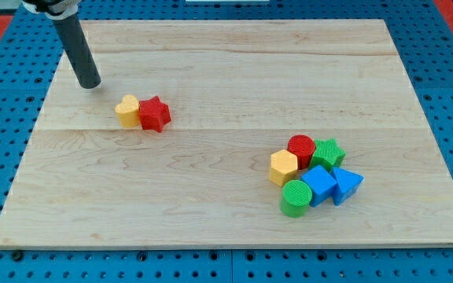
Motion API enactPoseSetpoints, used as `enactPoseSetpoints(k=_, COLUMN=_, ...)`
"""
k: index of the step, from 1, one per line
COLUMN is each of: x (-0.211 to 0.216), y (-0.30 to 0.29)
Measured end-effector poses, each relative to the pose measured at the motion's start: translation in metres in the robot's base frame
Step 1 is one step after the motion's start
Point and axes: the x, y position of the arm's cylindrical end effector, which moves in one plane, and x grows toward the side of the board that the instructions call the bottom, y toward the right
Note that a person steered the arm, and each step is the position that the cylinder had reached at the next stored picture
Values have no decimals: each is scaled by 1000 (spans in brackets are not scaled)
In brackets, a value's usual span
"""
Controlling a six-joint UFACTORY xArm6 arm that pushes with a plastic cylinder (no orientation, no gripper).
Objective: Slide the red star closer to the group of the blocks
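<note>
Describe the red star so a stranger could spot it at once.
On the wooden board, look to the upper left, far from the cluster of six blocks at lower right. Two blocks sit touching there, below and right of my tip. The red star is the right one, spiky; its neighbour, the yellow heart, is rounded.

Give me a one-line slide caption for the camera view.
My tip stands up-left of the touching yellow heart and red star, far from the six-block group at lower right.

Tip (90, 83): upper left of board (211, 204), apart from pair | star (155, 114): touching heart (128, 111) on its left | group (314, 174): lower right, well apart, apparently all touching
</note>
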Motion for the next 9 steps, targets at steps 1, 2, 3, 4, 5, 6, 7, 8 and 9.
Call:
enactPoseSetpoints(k=1, x=11, y=1)
enactPoseSetpoints(k=2, x=20, y=-7)
enactPoseSetpoints(k=3, x=53, y=34)
enactPoseSetpoints(k=4, x=60, y=98)
enactPoseSetpoints(k=5, x=59, y=144)
enactPoseSetpoints(k=6, x=59, y=194)
enactPoseSetpoints(k=7, x=75, y=245)
enactPoseSetpoints(k=8, x=99, y=295)
enactPoseSetpoints(k=9, x=49, y=279)
